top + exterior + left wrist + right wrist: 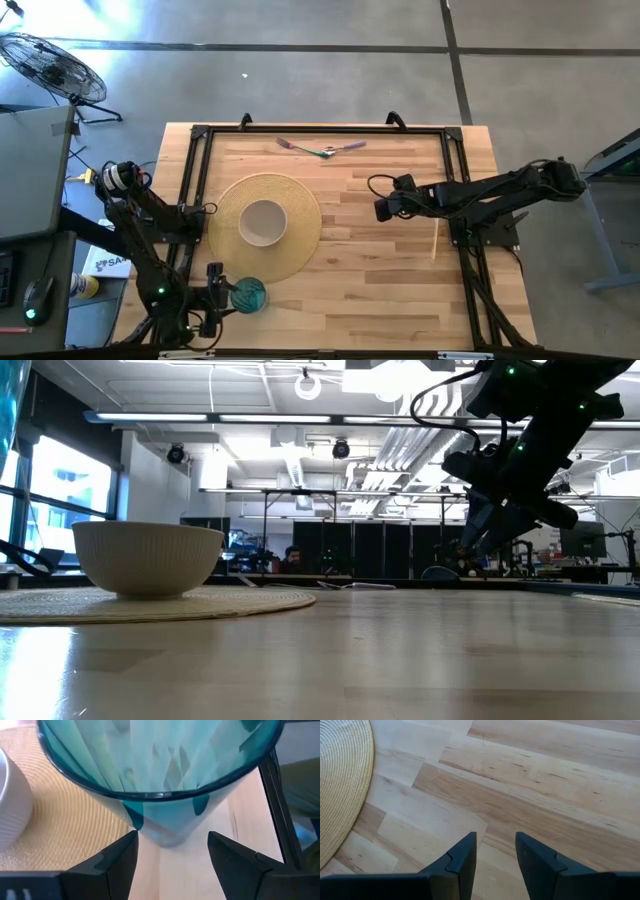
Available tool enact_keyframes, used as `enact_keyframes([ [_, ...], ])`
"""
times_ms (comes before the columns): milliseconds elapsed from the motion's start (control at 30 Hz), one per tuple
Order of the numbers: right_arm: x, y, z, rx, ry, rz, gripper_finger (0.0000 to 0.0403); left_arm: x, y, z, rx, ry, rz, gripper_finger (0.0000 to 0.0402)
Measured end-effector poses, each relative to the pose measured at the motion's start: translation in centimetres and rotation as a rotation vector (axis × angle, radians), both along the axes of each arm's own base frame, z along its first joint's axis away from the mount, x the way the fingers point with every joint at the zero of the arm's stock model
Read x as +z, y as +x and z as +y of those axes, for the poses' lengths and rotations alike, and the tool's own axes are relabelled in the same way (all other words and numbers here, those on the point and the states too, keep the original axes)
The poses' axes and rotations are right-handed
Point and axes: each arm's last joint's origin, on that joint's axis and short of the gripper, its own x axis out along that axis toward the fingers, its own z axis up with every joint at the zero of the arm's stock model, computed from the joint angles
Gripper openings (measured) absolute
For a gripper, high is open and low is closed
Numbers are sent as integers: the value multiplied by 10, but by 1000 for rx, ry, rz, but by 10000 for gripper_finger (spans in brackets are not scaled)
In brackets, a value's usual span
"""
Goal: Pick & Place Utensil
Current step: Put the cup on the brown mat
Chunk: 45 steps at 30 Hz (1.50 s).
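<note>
1. The table [400, 290] carries a round woven mat [300, 215] at about nine o'clock of centre, with a white bowl [263, 222] in the mat's middle.
2. The right gripper [380, 210] hovers near the table's centre, above bare wood; its jaws stand narrowly apart and hold nothing.
3. The left gripper [170, 851] is moving at seven o'clock, jaws open on either side of a teal glass [248, 294], not visibly pressing it.
4. The utensils [322, 149], a green-handled piece and a purple-handled one, lie crossed at twelve o'clock by the far frame rail.
5. A pale stick [435, 238] lies at three o'clock.
6. Judgement: the right arm should travel toward twelve o'clock, widen its jaws, and come down across one handle away from the crossing, so only one utensil lifts.
</note>
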Motion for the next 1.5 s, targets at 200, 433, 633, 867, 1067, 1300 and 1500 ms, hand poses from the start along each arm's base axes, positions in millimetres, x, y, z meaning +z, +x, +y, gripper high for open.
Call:
enact_keyframes([
  [200,0,0,0,0,0,-1,129,-8,3,-5,24,33,-47,234],
  [433,0,1,0,-1,-3,-9,129,-21,13,-6,103,11,-34,234],
  [633,2,3,0,0,-5,-35,129,-33,32,-2,140,-15,79,249],
  [867,3,4,0,4,-7,-48,129,-40,43,-6,117,12,20,319],
  [1067,2,4,0,8,-6,-47,129,-54,47,-9,173,84,-72,364],
  [1300,2,4,0,8,-6,-47,129,-68,54,-16,233,88,-185,375],
  [1500,3,4,0,8,-6,-48,129,-77,59,-21,286,46,-265,375],
])
